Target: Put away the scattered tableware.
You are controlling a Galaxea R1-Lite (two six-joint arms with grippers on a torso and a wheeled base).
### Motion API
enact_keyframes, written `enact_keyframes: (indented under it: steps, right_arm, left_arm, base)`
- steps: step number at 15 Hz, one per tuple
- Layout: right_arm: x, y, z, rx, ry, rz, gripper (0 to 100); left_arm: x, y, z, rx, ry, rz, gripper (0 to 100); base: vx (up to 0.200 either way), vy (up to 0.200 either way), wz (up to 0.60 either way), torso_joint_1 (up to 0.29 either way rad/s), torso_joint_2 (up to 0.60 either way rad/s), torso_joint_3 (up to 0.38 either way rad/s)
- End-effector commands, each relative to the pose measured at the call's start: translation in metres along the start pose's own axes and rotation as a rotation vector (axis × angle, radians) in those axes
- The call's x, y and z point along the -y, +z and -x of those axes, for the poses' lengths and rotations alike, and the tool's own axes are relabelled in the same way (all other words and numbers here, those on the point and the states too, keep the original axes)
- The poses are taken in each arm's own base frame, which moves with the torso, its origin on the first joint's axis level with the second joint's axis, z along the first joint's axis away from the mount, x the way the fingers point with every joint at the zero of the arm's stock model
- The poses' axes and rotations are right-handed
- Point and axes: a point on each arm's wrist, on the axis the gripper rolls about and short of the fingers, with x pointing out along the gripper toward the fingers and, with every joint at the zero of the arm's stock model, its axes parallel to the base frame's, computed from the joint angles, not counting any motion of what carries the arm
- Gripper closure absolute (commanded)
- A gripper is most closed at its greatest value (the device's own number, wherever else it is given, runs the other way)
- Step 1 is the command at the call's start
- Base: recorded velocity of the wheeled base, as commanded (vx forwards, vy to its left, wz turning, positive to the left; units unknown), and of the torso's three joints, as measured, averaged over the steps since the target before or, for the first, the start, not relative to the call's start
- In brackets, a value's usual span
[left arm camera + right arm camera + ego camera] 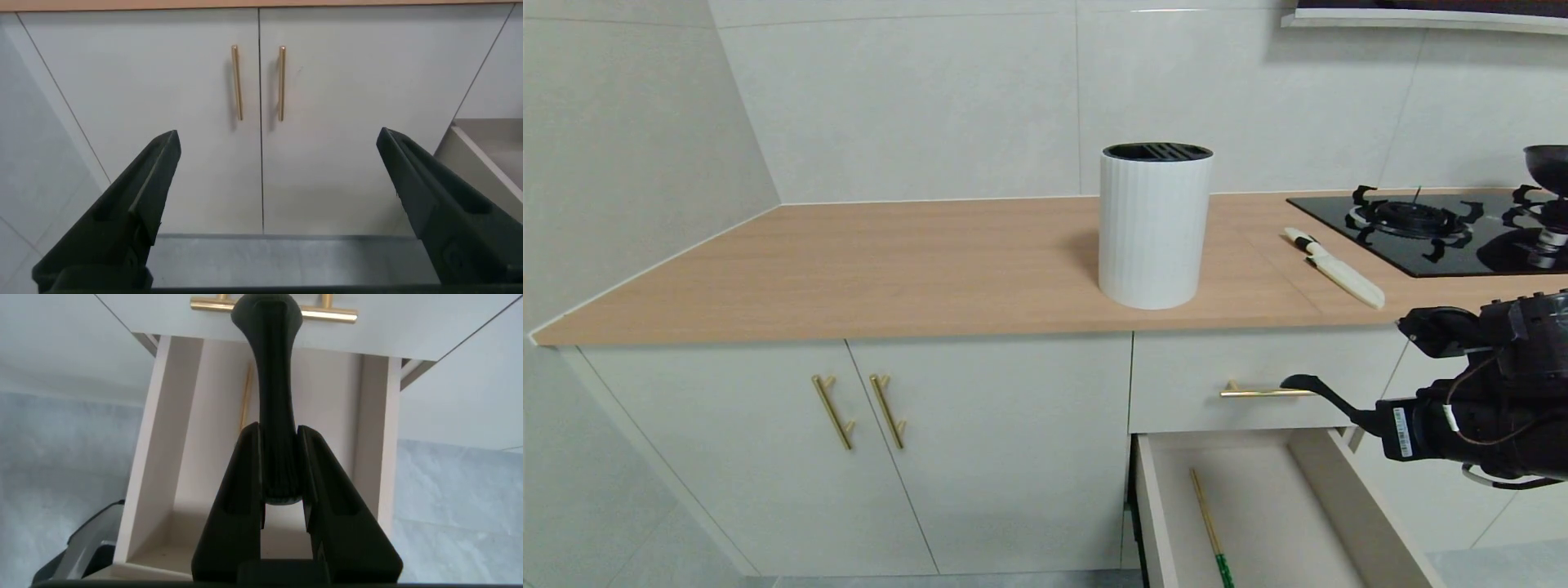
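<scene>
My right gripper (1380,423) is shut on a black utensil (1308,384), whose rounded end reaches toward the gold handle (1258,393) of the closed upper drawer. In the right wrist view the fingers (245,465) clamp the utensil's shaft (268,343) above the open lower drawer (155,441). That drawer (1150,506) holds wooden chopsticks (1207,523) with green ends. A cream knife (1335,267) lies on the counter near the stove. A white ribbed holder (1153,229) with a black slotted top stands mid-counter. My left gripper (278,147) is open, low before the cupboard doors.
A black gas hob (1421,224) sits at the counter's right end with a dark pot on the far burner. Two cupboard doors with gold handles (237,82) are shut. The wooden countertop (890,269) left of the holder is bare; tiled walls close the back and left.
</scene>
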Motion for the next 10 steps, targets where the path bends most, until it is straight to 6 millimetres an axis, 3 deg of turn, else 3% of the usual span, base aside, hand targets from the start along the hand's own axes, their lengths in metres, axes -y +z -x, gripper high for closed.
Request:
enact_keyframes:
  steps: [1,6,10]
  right_arm:
    - [0.0,-0.0014,-0.0024,-0.01,-0.001,0.001,100]
    - [0.0001,-0.002,-0.0029,-0.014,-0.001,0.014,100]
    - [0.0001,-0.0025,-0.0041,-0.018,-0.001,0.014,100]
  left_arm:
    - [0.0,0.0001,-0.0001,-0.001,0.001,0.0,0]
    - [0.0,0.0001,-0.0001,-0.001,0.001,0.001,0]
    - [0.0,0.0001,-0.0001,-0.001,0.001,0.0,0]
  base:
    - [0.0,0.0,0.0,0.0,0.0,0.0]
    - [0.0,0.0,0.0,-0.009,0.02,0.015]
    - [0.0,0.0,0.0,-0.142,0.37,0.232]
